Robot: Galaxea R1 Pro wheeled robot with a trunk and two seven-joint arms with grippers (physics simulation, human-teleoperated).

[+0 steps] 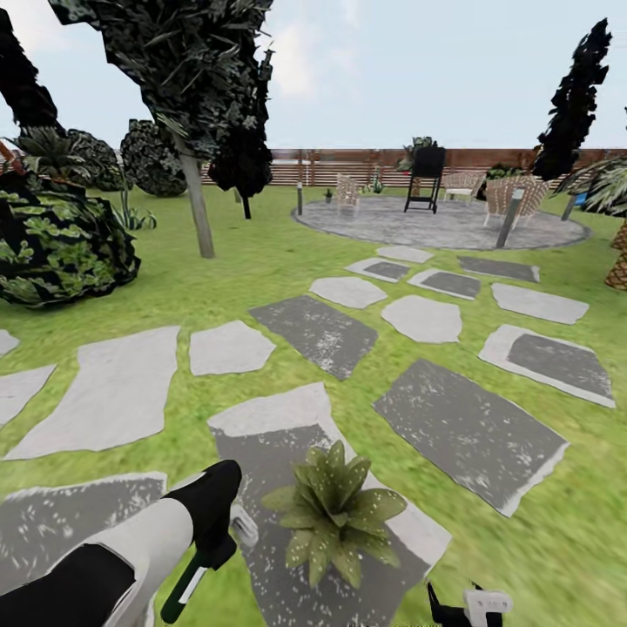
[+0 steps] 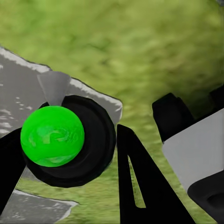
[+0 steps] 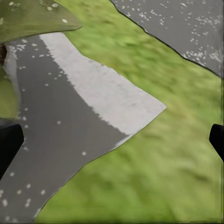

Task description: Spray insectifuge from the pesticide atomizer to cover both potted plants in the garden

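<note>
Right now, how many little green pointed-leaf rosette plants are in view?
1 clearly: the green rosette plant on the grey stepping stone just ahead. Others may be hidden farther off.

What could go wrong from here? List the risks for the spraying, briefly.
1. The left tool holds the pesticide atomizer close beside the potted plant; a small swing could brush its leaves.
2. White specks on the leaves look sparse and uneven, so coverage may end up incomplete.
3. The right tool hangs open and low beside the plant, and might knock it if the trunk turns.
</note>
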